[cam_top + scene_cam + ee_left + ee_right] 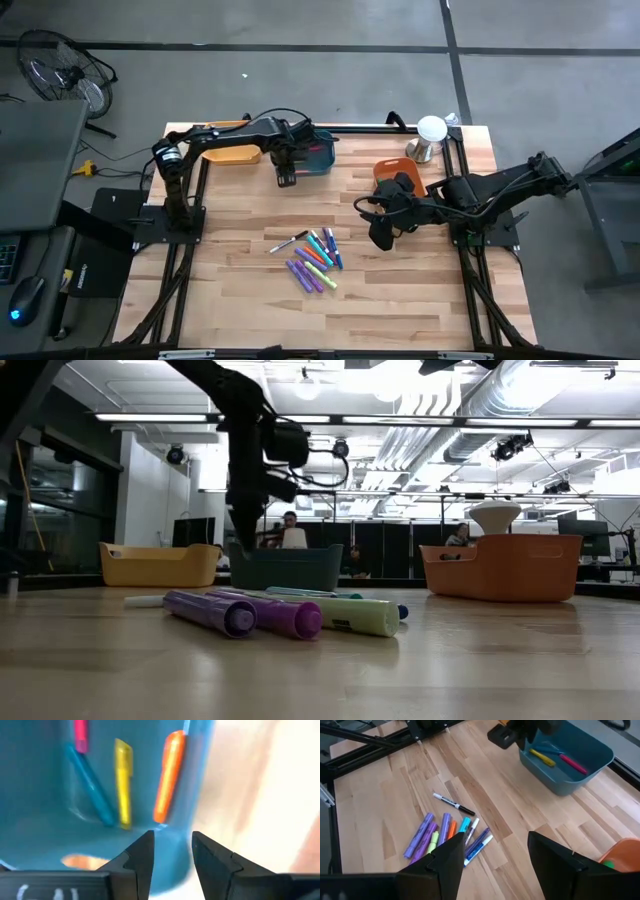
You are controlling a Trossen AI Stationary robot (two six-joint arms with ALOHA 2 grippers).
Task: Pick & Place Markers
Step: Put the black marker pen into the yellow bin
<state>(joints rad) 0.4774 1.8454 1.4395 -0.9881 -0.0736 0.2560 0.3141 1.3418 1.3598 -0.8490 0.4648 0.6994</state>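
While the left claw hangs over the near edge of the teal bin at the far side of the counter, its fingers stand a little apart with nothing between them; inside the bin lie an orange marker, a yellow marker, a blue marker and a pink marker; the remaining markers lie bunched mid-counter, purple ones nearest the front edge, a white marker with a black cap just beside the bunch; the right claw hovers near them, jaws wide apart and empty; an orange bin and a yellow bin sit along the far edge.
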